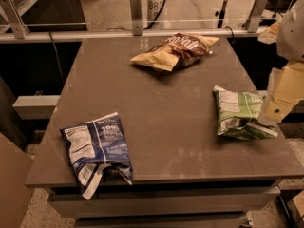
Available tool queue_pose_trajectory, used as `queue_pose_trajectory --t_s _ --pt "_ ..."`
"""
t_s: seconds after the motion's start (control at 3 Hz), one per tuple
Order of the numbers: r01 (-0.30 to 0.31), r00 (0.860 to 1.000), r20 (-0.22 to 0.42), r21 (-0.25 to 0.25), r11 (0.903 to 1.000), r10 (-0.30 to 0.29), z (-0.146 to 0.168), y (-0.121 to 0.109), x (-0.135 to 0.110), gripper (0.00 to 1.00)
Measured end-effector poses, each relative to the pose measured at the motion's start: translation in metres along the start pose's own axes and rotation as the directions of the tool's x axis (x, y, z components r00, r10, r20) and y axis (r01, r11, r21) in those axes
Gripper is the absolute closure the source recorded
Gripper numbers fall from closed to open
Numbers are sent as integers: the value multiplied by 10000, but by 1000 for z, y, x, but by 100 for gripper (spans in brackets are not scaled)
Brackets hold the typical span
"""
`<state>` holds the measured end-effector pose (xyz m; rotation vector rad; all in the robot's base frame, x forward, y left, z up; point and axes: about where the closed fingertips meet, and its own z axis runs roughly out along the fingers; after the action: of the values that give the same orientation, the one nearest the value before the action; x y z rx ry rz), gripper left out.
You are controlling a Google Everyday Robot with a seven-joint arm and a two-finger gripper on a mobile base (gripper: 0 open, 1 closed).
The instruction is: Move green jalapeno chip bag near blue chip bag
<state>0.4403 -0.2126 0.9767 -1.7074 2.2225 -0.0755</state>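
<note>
Tool (278,109) at right frame edge, partly cut off, just beside green jalapeno chip bag (237,114). Label print on that bag and blue chip bag (97,148) too small to read. Surface (161,127) base cut off at bottom edge.

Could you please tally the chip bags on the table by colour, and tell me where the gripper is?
green jalapeno chip bag: 1
blue chip bag: 1
yellow and brown chip bag: 1
Total: 3 bags on the table
The gripper is at the table's right edge, beside the green bag's right end.
</note>
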Motion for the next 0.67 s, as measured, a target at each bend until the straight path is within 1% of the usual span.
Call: queue_pose_trajectory --t_s 0.33,0.67 --pt "159 9983 563 -2 9999 -159 5 5 -17 0" --pt "513 9956 793 -247 9984 -492 12 16 -38 0"
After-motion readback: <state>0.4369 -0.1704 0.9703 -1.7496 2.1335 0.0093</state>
